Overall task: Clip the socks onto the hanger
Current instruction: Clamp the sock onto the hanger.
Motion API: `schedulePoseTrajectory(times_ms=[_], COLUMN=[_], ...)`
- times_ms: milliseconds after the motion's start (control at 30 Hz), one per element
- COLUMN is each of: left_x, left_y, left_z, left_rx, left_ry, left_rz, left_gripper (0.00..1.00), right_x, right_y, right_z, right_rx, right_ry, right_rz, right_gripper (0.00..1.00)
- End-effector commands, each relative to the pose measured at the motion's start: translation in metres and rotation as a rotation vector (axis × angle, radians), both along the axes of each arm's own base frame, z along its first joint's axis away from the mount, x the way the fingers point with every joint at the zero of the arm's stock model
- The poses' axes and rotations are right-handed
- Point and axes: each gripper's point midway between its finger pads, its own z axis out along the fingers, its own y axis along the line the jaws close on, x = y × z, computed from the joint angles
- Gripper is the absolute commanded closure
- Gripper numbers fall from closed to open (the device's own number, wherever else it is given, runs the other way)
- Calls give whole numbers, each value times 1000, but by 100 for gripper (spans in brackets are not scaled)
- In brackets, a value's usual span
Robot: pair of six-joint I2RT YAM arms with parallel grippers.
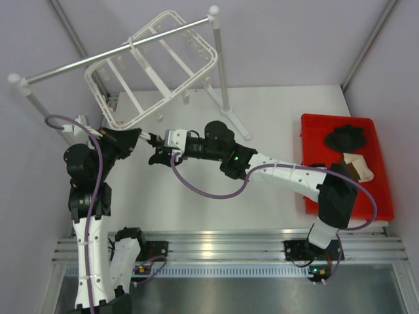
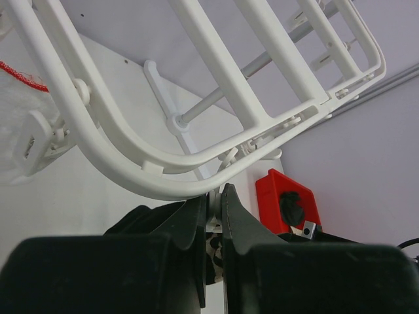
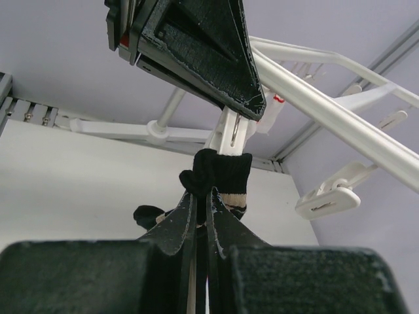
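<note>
Clipping step: right end effector (image 3: 201,199) clenches a sock (image 3: 222,171); just above it, left end effector (image 2: 216,196) pinches a clip (image 3: 230,134). Next, I'd raise the sock in.

**A robotics lab test cell**

Two robot arms, the left arm (image 1: 88,196) and the right arm (image 1: 294,176), are bolted to a slotted aluminium rail (image 1: 222,245) at the near edge of a plain white bench (image 1: 196,216). Blank pale wall panels (image 1: 294,39), joined by metal corner strips (image 1: 370,46), box the bench in on three sides. Purple cables (image 1: 209,193) loop loose from the arms. The household things are a white hanger (image 1: 150,72) on a grey metal rail (image 1: 118,55) and a red tray (image 1: 313,140) holding socks (image 1: 347,137). They sit here as test props.
</note>
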Motion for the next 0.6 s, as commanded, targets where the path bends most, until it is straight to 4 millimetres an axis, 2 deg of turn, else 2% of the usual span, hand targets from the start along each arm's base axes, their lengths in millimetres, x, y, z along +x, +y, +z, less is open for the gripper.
schedulePoseTrajectory(times_ms=[0, 367, 500, 533, 567], left_x=[-6, -6, -7, -7, -8], left_y=[-10, -11, -9, -9, -9], left_z=[-8, -8, -9, -10, -11], left_rx=[9, 9, 19, 21, 22], left_ry=[20, 25, 32, 36, 40], left_rz=[-67, -73, -61, -60, -60], left_gripper=[100, 100, 86, 75, 71], right_x=[-15, -19, -14, -15, -14], right_y=[12, 20, 17, 15, 14], right_z=[34, 40, 44, 47, 48], right_rx=[75, 90, 98, 101, 101], right_ry=[-34, -36, -42, -42, -45], right_rz=[46, 58, 35, 35, 33], right_gripper=[100, 100, 100, 100, 100])
